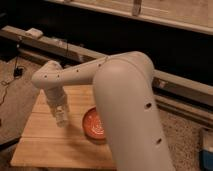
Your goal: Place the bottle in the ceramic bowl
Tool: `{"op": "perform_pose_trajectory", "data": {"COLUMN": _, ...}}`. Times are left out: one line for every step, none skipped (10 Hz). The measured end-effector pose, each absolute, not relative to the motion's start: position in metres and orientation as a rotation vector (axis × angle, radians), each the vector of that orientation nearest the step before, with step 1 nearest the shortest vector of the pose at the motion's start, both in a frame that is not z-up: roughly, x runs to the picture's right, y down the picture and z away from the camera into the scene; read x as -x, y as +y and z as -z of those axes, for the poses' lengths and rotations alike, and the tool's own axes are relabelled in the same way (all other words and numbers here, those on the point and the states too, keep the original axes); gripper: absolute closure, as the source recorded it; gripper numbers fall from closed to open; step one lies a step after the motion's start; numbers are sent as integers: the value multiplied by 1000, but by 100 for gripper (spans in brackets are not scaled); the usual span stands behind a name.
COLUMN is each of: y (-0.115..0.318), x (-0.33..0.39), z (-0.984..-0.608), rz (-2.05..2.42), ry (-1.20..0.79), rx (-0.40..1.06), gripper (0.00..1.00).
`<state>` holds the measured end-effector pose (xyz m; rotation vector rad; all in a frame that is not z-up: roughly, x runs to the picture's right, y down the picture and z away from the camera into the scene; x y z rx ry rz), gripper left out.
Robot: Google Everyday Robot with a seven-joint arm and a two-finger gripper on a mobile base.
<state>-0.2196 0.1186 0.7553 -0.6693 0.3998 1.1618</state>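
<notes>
My gripper (60,120) holds the bottle (62,115) over the table (45,146), just left of the bowl (93,125) (nothing in it yet). Pickup looks done; carrying across and releasing are left.

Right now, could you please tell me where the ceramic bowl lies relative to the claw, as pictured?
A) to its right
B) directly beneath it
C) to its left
A: the ceramic bowl sits on the wooden table, picture-right of the claw, which hangs over the table's left part.
</notes>
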Motion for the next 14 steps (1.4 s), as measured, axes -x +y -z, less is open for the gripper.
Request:
{"op": "perform_pose_trajectory", "data": {"y": 112, "x": 203, "z": -753, "rz": -1182, "ry": 401, "rx": 656, "gripper": 100}}
{"op": "perform_pose_trajectory", "data": {"y": 106, "x": 183, "z": -752, "rz": -1209, "ry": 405, "rx": 643, "gripper": 100}}
{"op": "perform_pose_trajectory", "data": {"y": 101, "x": 165, "z": -753, "rz": -1238, "ry": 413, "rx": 632, "gripper": 100}}
{"op": "perform_pose_trajectory", "data": {"y": 96, "x": 151, "z": -755, "rz": -1265, "ry": 420, "rx": 623, "gripper": 100}}
{"op": "perform_pose_trajectory", "data": {"y": 92, "x": 132, "z": -757, "rz": -1299, "ry": 432, "rx": 613, "gripper": 100}}
{"op": "perform_pose_trajectory", "data": {"y": 90, "x": 114, "z": -758, "rz": -1331, "ry": 445, "rx": 604, "gripper": 100}}
{"op": "perform_pose_trajectory", "data": {"y": 90, "x": 103, "z": -759, "rz": -1348, "ry": 455, "rx": 598, "gripper": 100}}
{"op": "perform_pose_trajectory", "data": {"y": 92, "x": 90, "z": -759, "rz": -1366, "ry": 463, "rx": 595, "gripper": 100}}
{"op": "perform_pose_trajectory", "data": {"y": 96, "x": 76, "z": -760, "rz": -1381, "ry": 476, "rx": 594, "gripper": 100}}
{"op": "perform_pose_trajectory", "data": {"y": 101, "x": 64, "z": -761, "rz": -1396, "ry": 488, "rx": 596, "gripper": 98}}
{"op": "perform_pose_trajectory", "data": {"y": 106, "x": 56, "z": -761, "rz": -1405, "ry": 498, "rx": 600, "gripper": 92}}
{"op": "perform_pose_trajectory", "data": {"y": 113, "x": 47, "z": -761, "rz": -1413, "ry": 508, "rx": 609, "gripper": 80}}
{"op": "perform_pose_trajectory", "data": {"y": 118, "x": 37, "z": -761, "rz": -1422, "ry": 519, "rx": 615, "gripper": 69}}
{"op": "perform_pose_trajectory", "data": {"y": 122, "x": 32, "z": -761, "rz": -1426, "ry": 526, "rx": 620, "gripper": 62}}
